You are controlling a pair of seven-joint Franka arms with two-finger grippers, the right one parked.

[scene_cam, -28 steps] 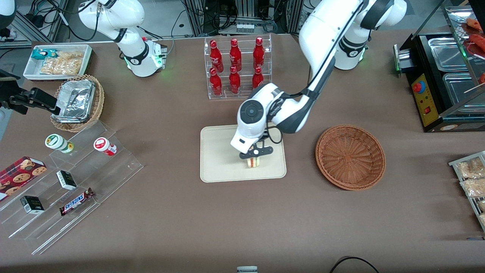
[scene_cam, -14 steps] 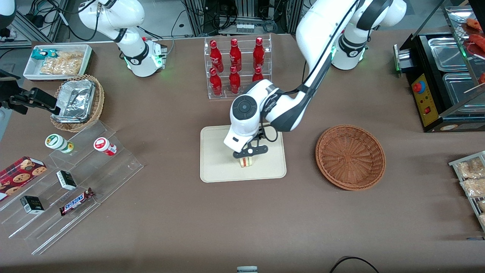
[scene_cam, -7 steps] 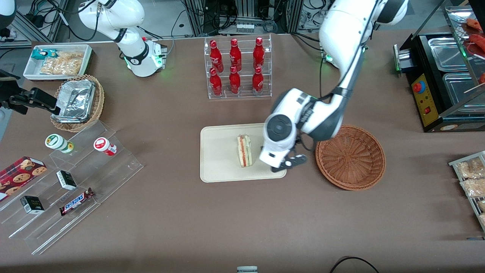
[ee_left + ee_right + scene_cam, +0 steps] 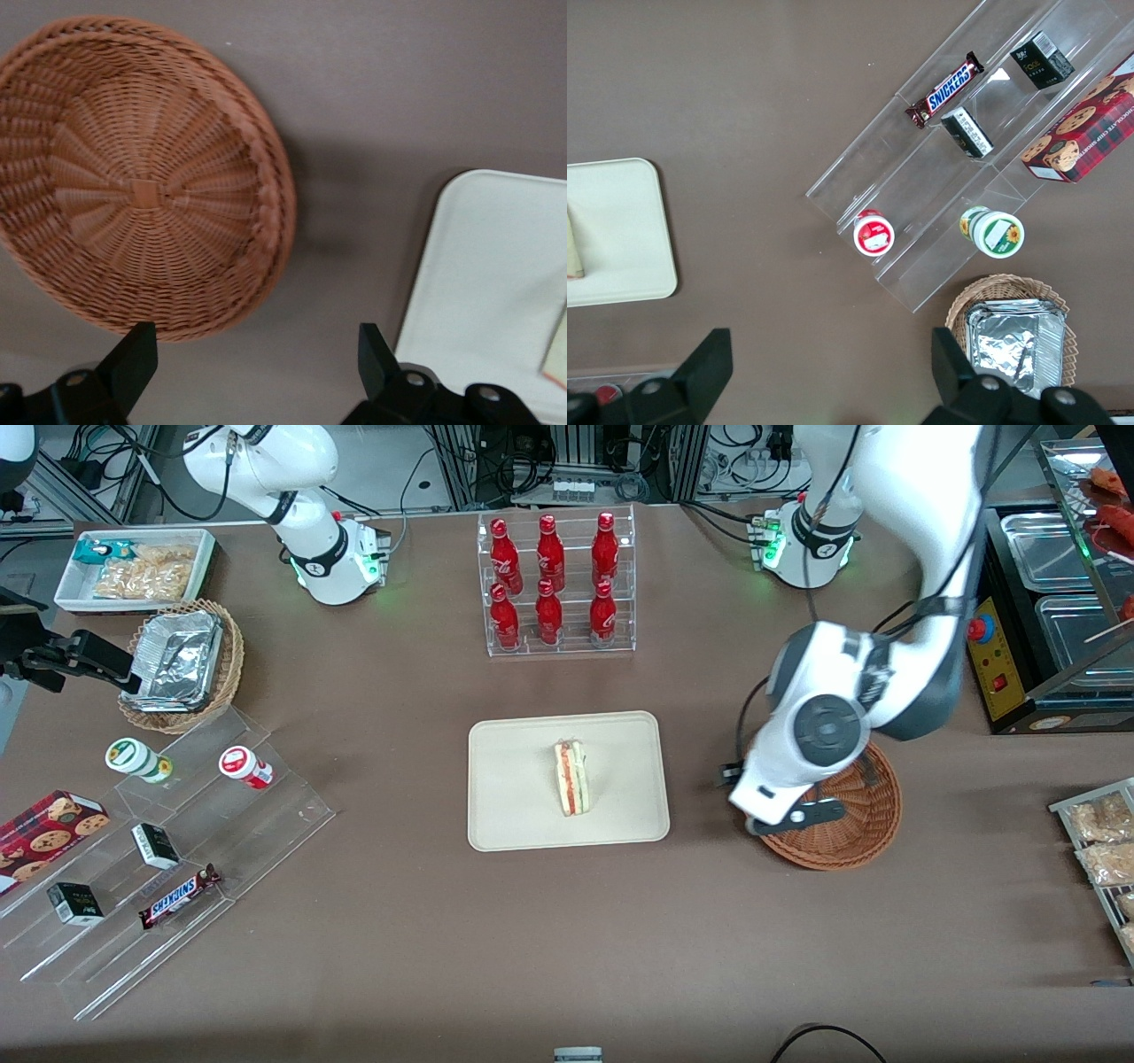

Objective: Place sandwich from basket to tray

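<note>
Brown cloth table (image 4: 532,921) carries all items. Cream tray (image 4: 514,797) at table centre; reddish wicker basket (image 4: 864,833) beside it toward my working arm's end, holding nothing. My gripper (image 4: 257,372) hangs above table between basket (image 4: 133,177) and tray (image 4: 496,266), over basket's rim, fingers spread wide, gripping nothing. Sandwich (image 4: 571,778) stands on edge on tray, red filling stripe facing up, well apart from my gripper (image 4: 793,821).

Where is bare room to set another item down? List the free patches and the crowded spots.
Free: tray surface beside the sandwich; brown table nearer the camera than tray and basket. Crowded: bottle rack; snack shelves. The open tool hovers over the basket's rim.
</note>
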